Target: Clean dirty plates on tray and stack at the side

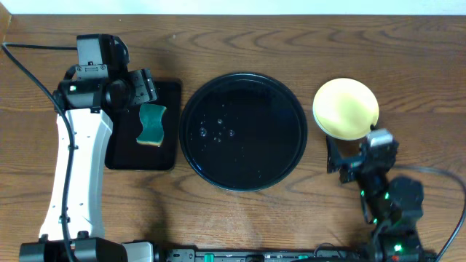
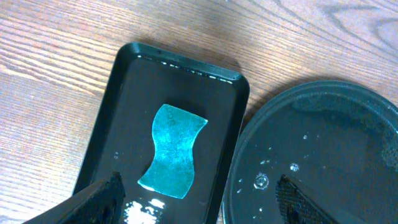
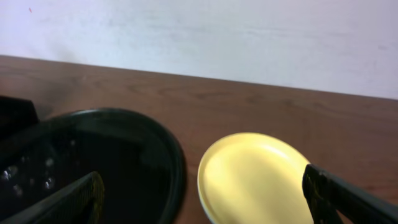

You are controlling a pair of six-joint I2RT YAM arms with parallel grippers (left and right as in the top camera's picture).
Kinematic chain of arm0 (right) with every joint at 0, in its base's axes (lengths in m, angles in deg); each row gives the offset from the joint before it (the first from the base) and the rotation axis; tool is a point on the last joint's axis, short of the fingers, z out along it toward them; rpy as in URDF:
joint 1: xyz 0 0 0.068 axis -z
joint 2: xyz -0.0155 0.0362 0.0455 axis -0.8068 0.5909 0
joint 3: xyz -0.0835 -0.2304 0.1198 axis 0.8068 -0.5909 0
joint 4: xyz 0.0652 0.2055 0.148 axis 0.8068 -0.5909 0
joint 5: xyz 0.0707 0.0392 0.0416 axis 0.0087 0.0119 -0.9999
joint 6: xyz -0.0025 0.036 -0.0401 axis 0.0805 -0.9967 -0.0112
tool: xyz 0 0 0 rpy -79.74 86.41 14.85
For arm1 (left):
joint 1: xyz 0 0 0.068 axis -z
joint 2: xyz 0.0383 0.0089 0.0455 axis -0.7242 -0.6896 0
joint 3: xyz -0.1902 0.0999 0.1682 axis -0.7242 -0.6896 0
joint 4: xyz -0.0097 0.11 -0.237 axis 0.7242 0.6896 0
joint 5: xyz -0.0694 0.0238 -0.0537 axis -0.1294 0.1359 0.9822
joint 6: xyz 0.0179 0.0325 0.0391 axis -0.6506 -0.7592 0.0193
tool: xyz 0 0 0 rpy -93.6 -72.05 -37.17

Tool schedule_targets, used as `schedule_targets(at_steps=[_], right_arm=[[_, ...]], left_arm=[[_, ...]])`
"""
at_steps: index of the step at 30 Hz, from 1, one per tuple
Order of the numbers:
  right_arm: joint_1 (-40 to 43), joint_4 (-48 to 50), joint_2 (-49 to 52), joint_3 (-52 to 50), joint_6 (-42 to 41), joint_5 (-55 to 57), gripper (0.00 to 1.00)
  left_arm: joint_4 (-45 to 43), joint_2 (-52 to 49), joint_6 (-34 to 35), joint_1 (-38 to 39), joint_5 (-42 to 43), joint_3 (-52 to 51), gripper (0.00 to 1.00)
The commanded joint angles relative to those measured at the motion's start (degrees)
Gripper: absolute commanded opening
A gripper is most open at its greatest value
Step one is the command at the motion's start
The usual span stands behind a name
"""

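Yellow plate [image 1: 346, 109] sits on the wooden tabletop [image 1: 240, 218], just right of the round black tray [image 1: 247, 164] and apart from its rim; its upturned face looks an even pale yellow, and whether anything lies under it cannot be told. The round black tray sits at the middle of the tabletop, wet, with a few water drops [image 1: 218, 133] left of its centre. Just left of it lies a smaller rectangular black tray [image 1: 120, 156], holding a teal sponge [image 1: 151, 124] that lies flat near its middle. The left claw [image 1: 144, 89] hangs over the far part of this rectangular tray, its fingers [image 2: 102, 196] spread wide and holding nothing, the sponge between and beyond them in the left wrist view. The right claw [image 1: 357, 154] is in the air, well above the table, its fingers [image 3: 348, 199] also wide apart, with the plate between and beyond them in the right wrist view; whether they touch it cannot be told.
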Motion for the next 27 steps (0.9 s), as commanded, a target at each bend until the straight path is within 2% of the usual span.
schedule_targets(at_steps=[1, 4, 15, 27], right_arm=[[-0.4, 2.7, -7.8, -8.5, 1.0, 1.6, 0.99], [-0.4, 3.7, -12.9, -14.0, 0.9, 1.4, 0.99], [-0.5, -3.9, -19.2, -13.7, 0.9, 0.9, 0.99], [-0.6, -3.8, -23.7, -13.7, 0.8, 0.9, 0.99]], left_arm=[[0.0, -0.3, 0.5, 0.0, -0.1, 0.3, 0.79], [0.0, -0.3, 0.5, 0.0, -0.1, 0.3, 0.79], [0.0, -0.3, 0.5, 0.0, -0.1, 0.3, 0.79], [0.0, -0.3, 0.5, 0.0, -0.1, 0.3, 0.79]])
